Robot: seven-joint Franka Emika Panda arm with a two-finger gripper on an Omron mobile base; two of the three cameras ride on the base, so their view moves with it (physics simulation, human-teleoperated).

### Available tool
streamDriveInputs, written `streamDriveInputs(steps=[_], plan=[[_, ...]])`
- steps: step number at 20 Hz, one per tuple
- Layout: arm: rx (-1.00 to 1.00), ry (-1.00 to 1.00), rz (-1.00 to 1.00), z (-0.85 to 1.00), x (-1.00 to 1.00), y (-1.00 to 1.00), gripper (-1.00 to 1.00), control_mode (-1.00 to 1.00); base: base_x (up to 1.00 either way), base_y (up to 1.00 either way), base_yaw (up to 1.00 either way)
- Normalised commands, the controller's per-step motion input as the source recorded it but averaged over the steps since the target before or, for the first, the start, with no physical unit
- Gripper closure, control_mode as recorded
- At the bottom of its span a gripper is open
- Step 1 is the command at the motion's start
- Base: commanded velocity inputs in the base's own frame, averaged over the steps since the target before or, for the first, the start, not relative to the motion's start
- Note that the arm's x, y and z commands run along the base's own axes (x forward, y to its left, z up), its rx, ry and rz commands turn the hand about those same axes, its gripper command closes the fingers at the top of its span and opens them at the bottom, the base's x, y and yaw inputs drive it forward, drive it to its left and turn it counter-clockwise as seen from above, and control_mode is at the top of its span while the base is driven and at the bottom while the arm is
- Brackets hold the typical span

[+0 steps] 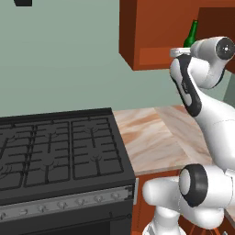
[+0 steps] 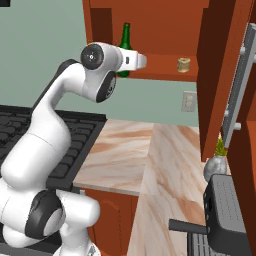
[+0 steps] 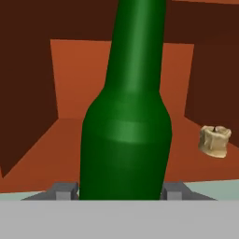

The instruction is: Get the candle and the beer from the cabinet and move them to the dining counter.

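The beer bottle (image 3: 126, 140) stands upright, neck up, top cut off; gripper (image 3: 122, 191) fingers clasp its body.

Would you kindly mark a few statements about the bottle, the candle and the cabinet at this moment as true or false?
1. The beer stands upright between the gripper fingers. True.
2. The candle lies on the dining counter. False: it sits on the cabinet shelf.
3. The cabinet door stands open. True.
4. The candle is left of the beer in the hand view. False: it is on the right.
5. A potted plant stands on the stove. False: it stands on the counter.
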Motion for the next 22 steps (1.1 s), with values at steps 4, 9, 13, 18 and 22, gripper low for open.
streamDriveInputs(steps=[4, 9, 13, 18, 22], plan=[[-0.08, 0.0, -0.09, 0.04, -0.46, 0.37, 1.0, -1.0, 0.0, 0.0, 0.0], [-0.01, 0.0, 0.0, 0.0, -0.07, 0.05, 1.0, -1.0, 0.0, 0.0, 0.0], [0.0, 0.0, 0.0, 0.0, 0.0, 0.0, 1.0, -1.0, 0.0, 0.0, 0.0], [0.0, 0.0, 0.0, 0.0, 0.0, 0.0, 1.0, -1.0, 0.0, 0.0, 0.0], [0.0, 0.0, 0.0, 0.0, 0.0, 0.0, 1.0, -1.0, 0.0, 0.0, 0.0]])
